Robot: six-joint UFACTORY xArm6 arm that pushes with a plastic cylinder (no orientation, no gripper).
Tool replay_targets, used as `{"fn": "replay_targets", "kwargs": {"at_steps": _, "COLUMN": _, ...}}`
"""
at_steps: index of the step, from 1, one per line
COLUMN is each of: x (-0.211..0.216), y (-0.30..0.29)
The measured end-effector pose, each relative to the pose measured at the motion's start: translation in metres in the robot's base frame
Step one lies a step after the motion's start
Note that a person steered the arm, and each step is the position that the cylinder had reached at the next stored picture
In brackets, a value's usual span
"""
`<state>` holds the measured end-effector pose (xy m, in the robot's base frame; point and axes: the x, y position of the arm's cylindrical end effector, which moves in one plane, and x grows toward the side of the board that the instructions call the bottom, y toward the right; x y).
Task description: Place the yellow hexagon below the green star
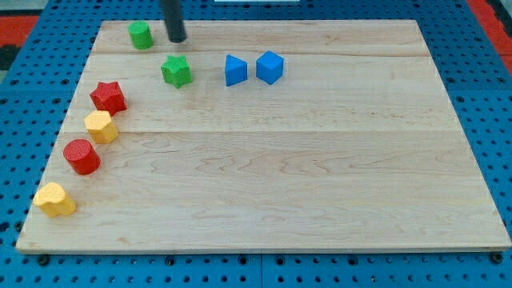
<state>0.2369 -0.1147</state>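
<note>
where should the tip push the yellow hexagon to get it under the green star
No gripping here, so my tip should meet the yellow hexagon on its face toward the view's left and push toward the view's right. The green star sits up and right of it; the red star crowds its upper side.

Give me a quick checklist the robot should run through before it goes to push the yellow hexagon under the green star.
1. My tip in view: ok, near the view's top, between the green cylinder and the green star.
2. Tip touching the yellow hexagon: not ok, it is far off, by the view's left edge.
3. Spot below the green star free: ok, bare board.
4. Neighbours in the way: not ok, the red star touches the hexagon from above, and the red cylinder sits just below.
5. Right yellow block chosen: cannot tell for sure; another yellow block lies lower.
</note>
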Motion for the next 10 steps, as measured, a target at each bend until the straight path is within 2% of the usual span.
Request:
{"fn": "replay_targets", "kwargs": {"at_steps": 1, "x": 0.004, "y": -0.025}}
{"fn": "replay_targets", "kwargs": {"at_steps": 2, "x": 0.051, "y": -0.074}}
{"fn": "replay_targets", "kwargs": {"at_steps": 4, "x": 0.120, "y": -0.176}}
{"fn": "replay_targets", "kwargs": {"at_steps": 5, "x": 0.205, "y": -0.169}}
{"fn": "replay_targets", "kwargs": {"at_steps": 6, "x": 0.220, "y": -0.108}}
{"fn": "replay_targets", "kwargs": {"at_steps": 7, "x": 0.195, "y": -0.069}}
{"fn": "replay_targets", "kwargs": {"at_steps": 10, "x": 0.194, "y": -0.002}}
